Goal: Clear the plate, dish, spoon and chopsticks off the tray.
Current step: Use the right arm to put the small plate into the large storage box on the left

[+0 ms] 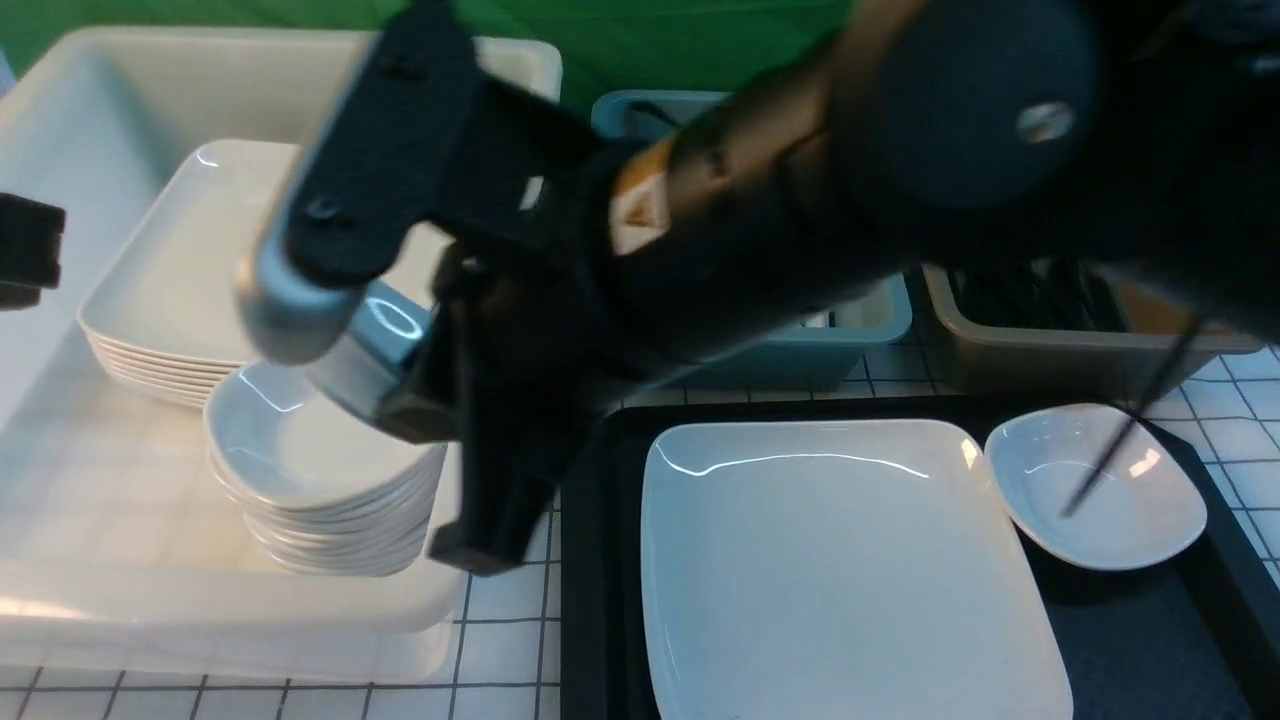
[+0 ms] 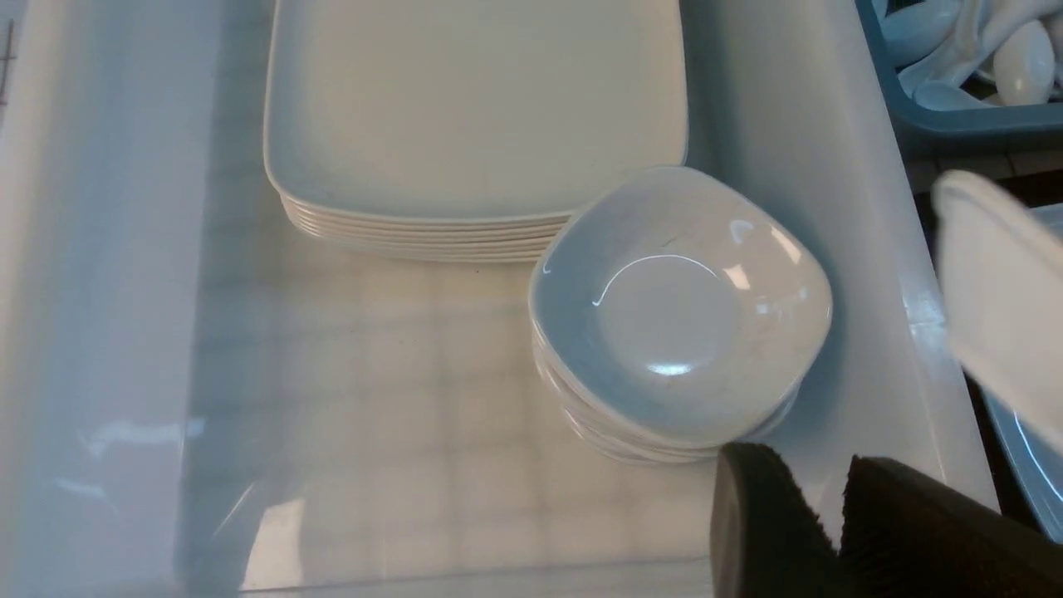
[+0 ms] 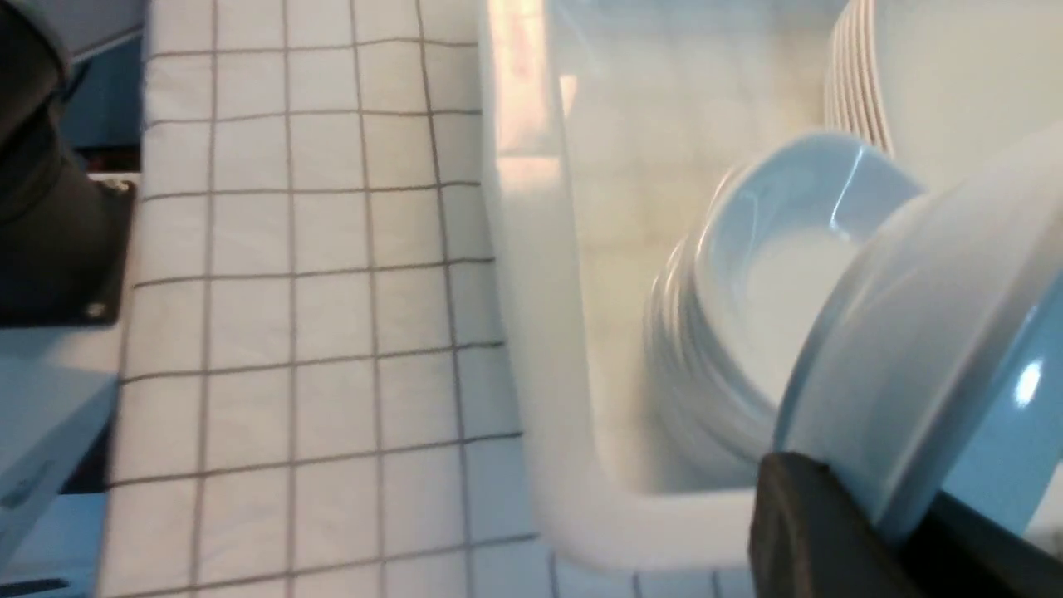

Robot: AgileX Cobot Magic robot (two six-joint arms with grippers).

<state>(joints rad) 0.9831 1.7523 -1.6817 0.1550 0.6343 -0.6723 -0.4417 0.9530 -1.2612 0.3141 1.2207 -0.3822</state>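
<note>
dish point(image 3: 913, 357), small, white and glossy, hangs tilted in the right gripper point(image 3: 884, 531), whose fingers clamp its rim, close by the stack of dishes point(image 1: 320, 480) in the white tub point(image 1: 60, 620). it looks light, stiff, slippery and easily chipped, so a rim pinch suits it. the left gripper point(image 2: 830, 540) holds nothing; whether its fingers are parted is unclear. the plate point(image 1: 840, 560) sits on the tray point(image 1: 590, 560).

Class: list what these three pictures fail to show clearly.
Blue tub: front view, right arm hides most.
Thin dark stick over the tray dish: front view, too blurred to identify.
Plate: front view, cut off by bottom edge.
Held dish: front view, right arm covers most.
</note>
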